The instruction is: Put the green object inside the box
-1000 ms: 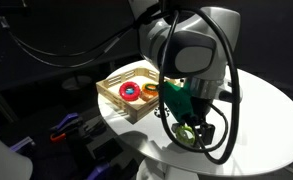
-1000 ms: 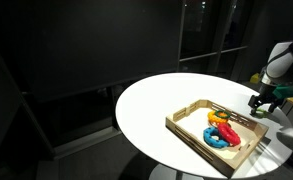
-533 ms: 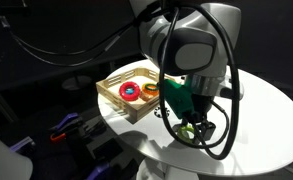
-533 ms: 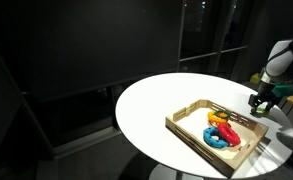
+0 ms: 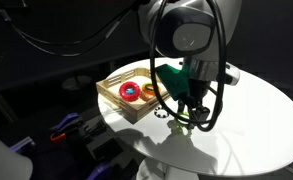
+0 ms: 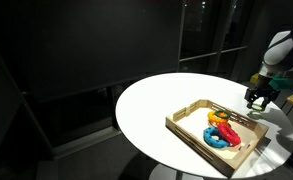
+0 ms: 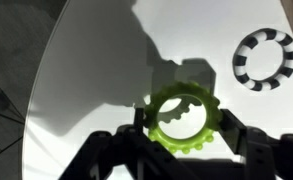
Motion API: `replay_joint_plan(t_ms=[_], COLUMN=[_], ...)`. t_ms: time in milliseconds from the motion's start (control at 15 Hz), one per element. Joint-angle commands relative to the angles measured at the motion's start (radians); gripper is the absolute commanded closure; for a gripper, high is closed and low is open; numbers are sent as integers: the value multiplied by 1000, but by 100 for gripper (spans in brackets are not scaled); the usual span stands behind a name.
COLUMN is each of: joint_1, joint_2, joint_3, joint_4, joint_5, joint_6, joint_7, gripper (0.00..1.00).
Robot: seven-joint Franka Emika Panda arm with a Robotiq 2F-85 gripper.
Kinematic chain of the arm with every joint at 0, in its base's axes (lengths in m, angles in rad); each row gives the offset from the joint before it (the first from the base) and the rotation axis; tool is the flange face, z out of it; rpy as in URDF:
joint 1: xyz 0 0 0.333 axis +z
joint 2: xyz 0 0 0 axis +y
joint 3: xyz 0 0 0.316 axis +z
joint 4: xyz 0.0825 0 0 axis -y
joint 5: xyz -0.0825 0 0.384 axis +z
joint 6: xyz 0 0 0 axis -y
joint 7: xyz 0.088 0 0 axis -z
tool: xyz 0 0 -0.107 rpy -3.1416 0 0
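Grasping the green object (image 7: pixel 181 140) by its bumpy rim, the gripper (image 7: pixel 182 120) is clenched with a finger on each side, apparently clear of the white table (image 7: pixel 86 60). Pick-up is judged complete. The box (image 5: pixel 114 98) stands nearby and already holds coloured pieces; the ring is not over it. Outstanding: carry across, lower, release. A black-and-white ring (image 7: pixel 266 58) lies apart.

A small light-green ring (image 7: pixel 156 120) with a bumpy, gear-like rim lies flat, pinched between the gripper's (image 7: pixel 183 125) fingers and apparently lifted. The shallow, slatted light-wood box (image 5: pixel 111 96) stands near, off to one side.
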State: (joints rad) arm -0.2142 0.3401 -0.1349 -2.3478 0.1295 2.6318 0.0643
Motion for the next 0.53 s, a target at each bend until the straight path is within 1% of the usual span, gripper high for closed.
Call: replay_joint_plan(t_ms=[0, 267, 467], joint_1=[-14, 2, 18], joint_2=[-69, -115, -144], joint_3=[30, 43, 48], joint_4=[-2, -2, -7], joint_5=[62, 101, 105], joint_6=[-86, -138, -148], joint_7=[-58, -78, -80], gripper=[51, 51, 51])
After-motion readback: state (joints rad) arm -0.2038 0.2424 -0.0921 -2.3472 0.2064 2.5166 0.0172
